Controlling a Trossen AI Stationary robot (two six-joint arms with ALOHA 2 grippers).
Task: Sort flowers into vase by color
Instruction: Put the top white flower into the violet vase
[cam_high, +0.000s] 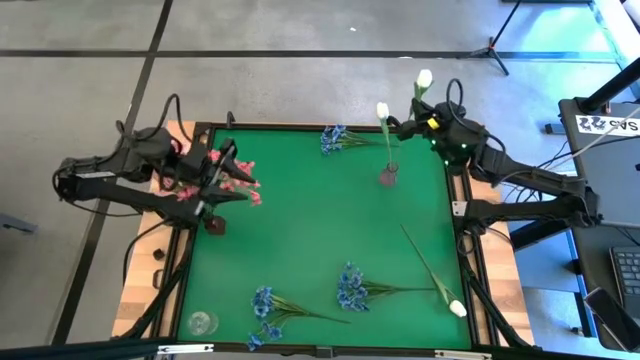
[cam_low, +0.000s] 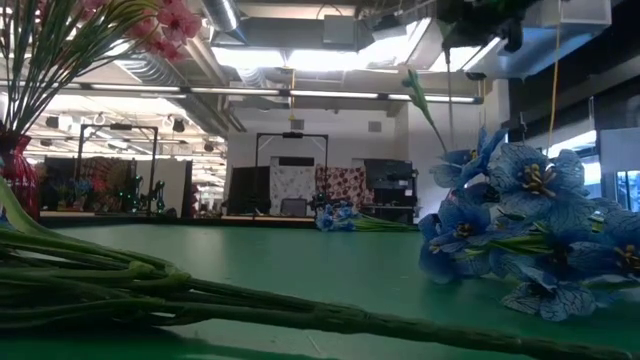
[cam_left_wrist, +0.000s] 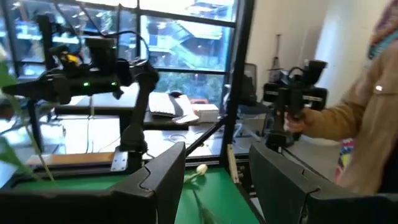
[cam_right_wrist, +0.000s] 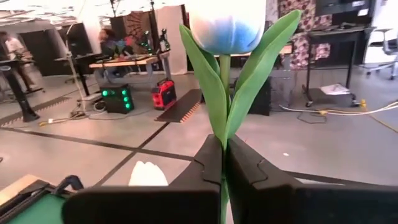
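Green bench, no legible writing on it. Right pincer at far right corner, clamped on white tulip stem, bud upright, beside dark vase. Left pincer at left edge by pink flowers, spread wide. Blue flowers near front edge.

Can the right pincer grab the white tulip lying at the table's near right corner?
Probably not yet: the right pincer is shut on another white tulip. The lying tulip itself has nothing over it.

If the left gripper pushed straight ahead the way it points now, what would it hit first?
Unclear; the white tulip lying on the green mat shows in the gap between the open left gripper fingers, far beyond them, but whether they would meet it or pass over it can't be told.
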